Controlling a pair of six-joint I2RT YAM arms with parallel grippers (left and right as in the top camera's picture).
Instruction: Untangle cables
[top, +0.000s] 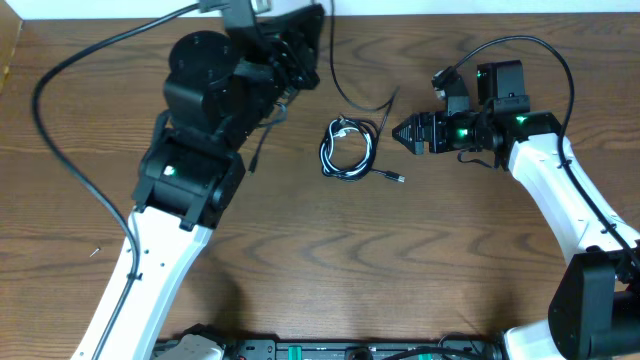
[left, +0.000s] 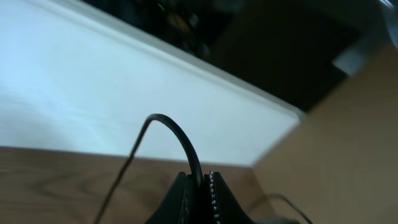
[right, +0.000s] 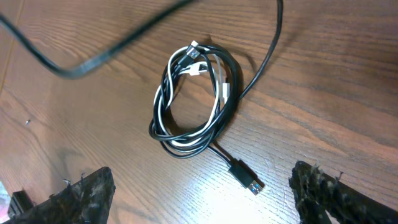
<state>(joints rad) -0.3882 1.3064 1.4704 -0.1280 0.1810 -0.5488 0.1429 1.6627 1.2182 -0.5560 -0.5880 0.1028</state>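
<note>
The cables (top: 347, 148) lie wound together in one small oval bundle on the wooden table (top: 300, 250), about midway between the two arms. The bundle's long axis runs from the table's far edge toward the near edge. In the right wrist view the black cable (right: 233, 93) forms the outer loops, and the white cable (right: 220, 87) is threaded through them, with its small white ends at the bundle's far end.

A short black tail leaves the near end of the bundle and ends in a plug (right: 247, 177). The plug lies flat just beside the bundle and points away from it, toward the near right.

A free black strand (top: 340, 95) leaves the bundle's right side, kinks just beyond it, then curves off toward the far edge. There the left end effector (top: 312, 45) is held above the table, well apart from the bundle, and in its wrist view its fingertips (left: 214, 193) are pressed together on that black cable.

To the right of the bundle, the right end effector (top: 400, 132) points straight at it from close by. Its fingers (right: 87, 196) are spread wide and hold nothing.

Left of the bundle, the left arm's bulk overhangs the table, and a thick arm wire (top: 60, 110) loops farther left. A white wall (left: 93, 93) runs beyond the far edge.
</note>
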